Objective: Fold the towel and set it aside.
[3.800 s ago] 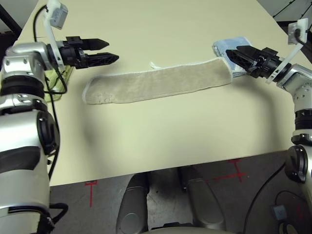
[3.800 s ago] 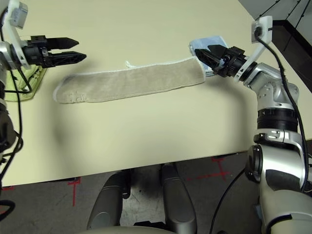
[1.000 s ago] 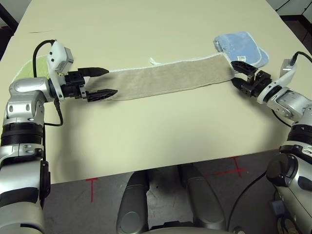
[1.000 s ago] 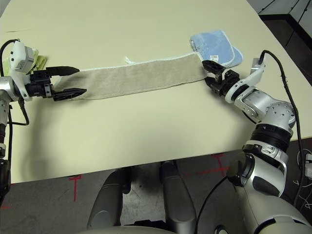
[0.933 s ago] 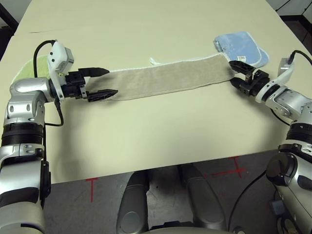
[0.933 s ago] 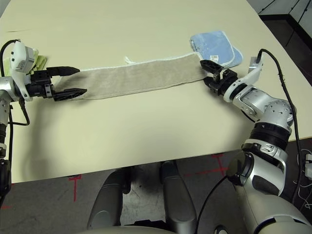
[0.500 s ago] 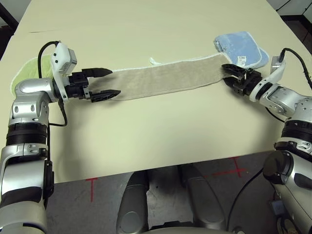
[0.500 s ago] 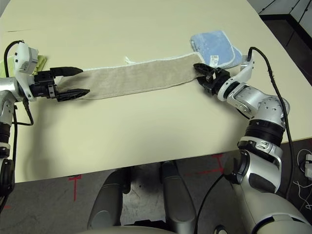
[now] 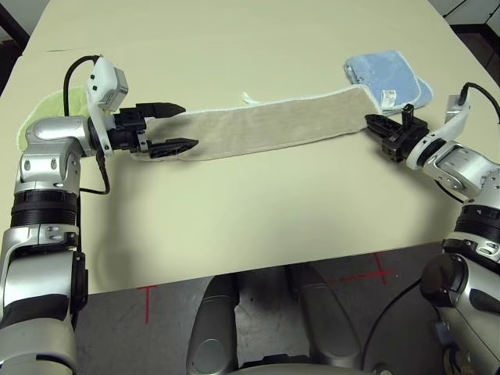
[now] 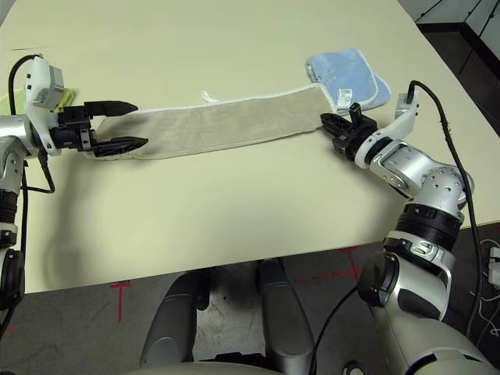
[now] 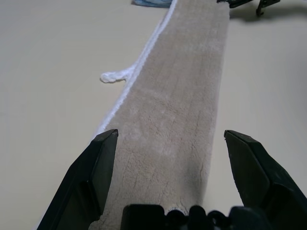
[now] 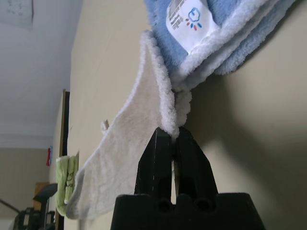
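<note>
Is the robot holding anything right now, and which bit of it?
Yes. The right gripper is shut on the towel, pinching the edge of its end beside the blue towel. The left gripper is open above the other end, holding nothing.

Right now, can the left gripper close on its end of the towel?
Not yet. The open left gripper is still too high above the towel end, its fingers not yet down around the strip, with nothing between them and the cloth.

A pale cream worktop [image 9: 258,226] carries the towel [image 9: 273,125], stretched out flat in a long strip. A folded light blue towel [image 9: 387,74] lies just beyond its right end, and a light green cloth [image 9: 51,109] lies near its left end.
</note>
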### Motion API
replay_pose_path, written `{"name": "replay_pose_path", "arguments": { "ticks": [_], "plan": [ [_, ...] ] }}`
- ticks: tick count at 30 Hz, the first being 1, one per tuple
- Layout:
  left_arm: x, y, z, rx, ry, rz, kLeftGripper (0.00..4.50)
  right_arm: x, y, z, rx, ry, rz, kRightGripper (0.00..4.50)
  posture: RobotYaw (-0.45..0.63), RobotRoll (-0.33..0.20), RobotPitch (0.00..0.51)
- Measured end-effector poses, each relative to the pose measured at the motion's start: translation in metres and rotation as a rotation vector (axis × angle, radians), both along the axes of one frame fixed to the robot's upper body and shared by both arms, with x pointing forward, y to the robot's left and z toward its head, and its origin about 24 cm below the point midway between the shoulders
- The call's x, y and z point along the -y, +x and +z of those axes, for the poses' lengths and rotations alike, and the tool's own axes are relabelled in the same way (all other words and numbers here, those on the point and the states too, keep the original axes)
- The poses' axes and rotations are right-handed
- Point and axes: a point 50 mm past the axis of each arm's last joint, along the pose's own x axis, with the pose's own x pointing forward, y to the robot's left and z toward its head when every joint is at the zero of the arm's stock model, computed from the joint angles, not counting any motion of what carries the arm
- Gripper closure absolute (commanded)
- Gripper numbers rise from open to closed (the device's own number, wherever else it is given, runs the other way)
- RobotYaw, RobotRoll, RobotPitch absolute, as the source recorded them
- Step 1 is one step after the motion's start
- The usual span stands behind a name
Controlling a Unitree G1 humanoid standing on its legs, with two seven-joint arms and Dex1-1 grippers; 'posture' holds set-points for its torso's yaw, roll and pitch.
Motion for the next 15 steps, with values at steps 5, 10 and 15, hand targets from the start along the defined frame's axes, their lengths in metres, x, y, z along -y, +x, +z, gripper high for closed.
{"name": "replay_pose_path", "arguments": {
  "ticks": [5,10,15],
  "plan": [
    [0.007,0.004,-0.003,-0.020,-0.040,0.012,0.00,-0.002,-0.002,0.015,0.070,-0.053,-0.004,4.47,-0.05,0.000,0.302],
    [0.012,0.002,-0.003,-0.007,-0.056,0.011,0.00,-0.023,0.009,0.040,0.193,-0.087,0.048,4.47,-0.04,0.000,0.297],
    [0.011,-0.001,-0.008,-0.026,-0.065,0.018,0.00,-0.041,0.011,0.047,0.257,-0.216,0.147,4.47,-0.01,0.000,0.289]
  ]
}}
